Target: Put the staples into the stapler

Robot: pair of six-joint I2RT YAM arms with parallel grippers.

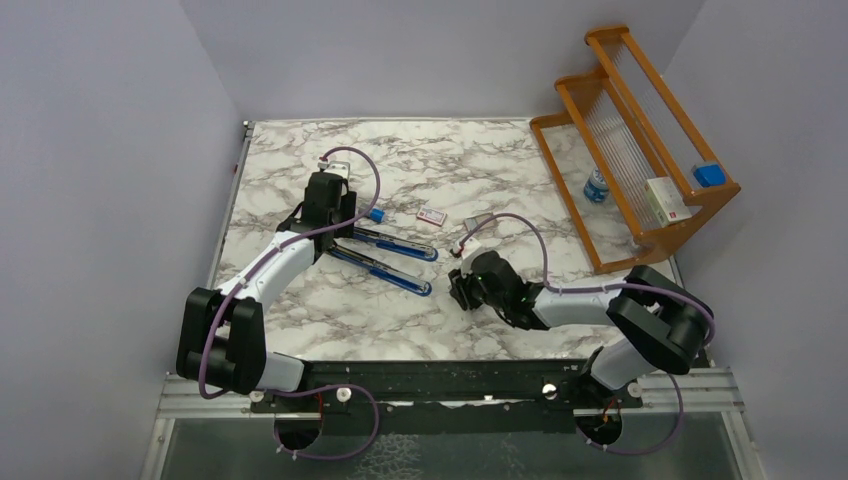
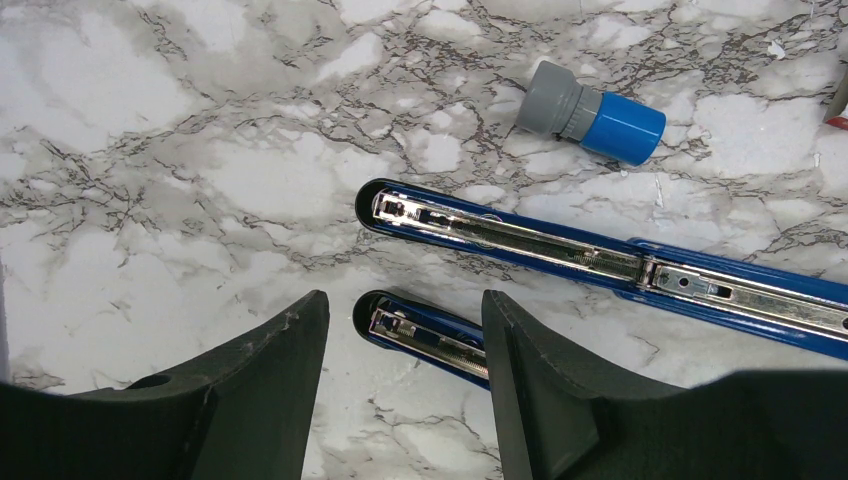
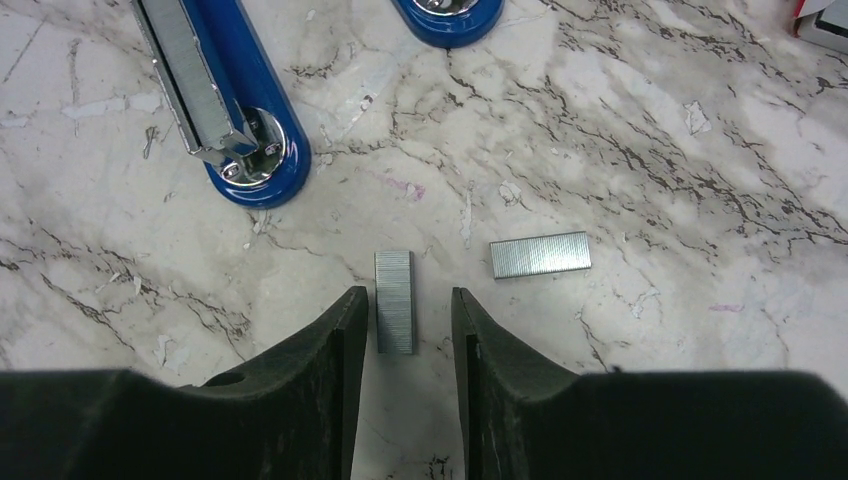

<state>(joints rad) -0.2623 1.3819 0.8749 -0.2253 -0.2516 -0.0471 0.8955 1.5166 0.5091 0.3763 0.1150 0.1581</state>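
My right jaws, nearer than my left, stand apart astride one strip of staples (image 3: 394, 300) on the desk (image 3: 650, 150), its long axis running twelve-to-six along my gap, an opened stapler (image 3: 250, 90) at eleven o'clock, left jaws likewise apart.

Two blue staplers lie swung open on the table (image 1: 450, 160), their arms splayed with metal channels up, one silvery staple strip (image 3: 394, 300) and a second strip (image 3: 540, 254) flat near their rounded ends, the white red-labelled box (image 1: 431, 215) beyond.
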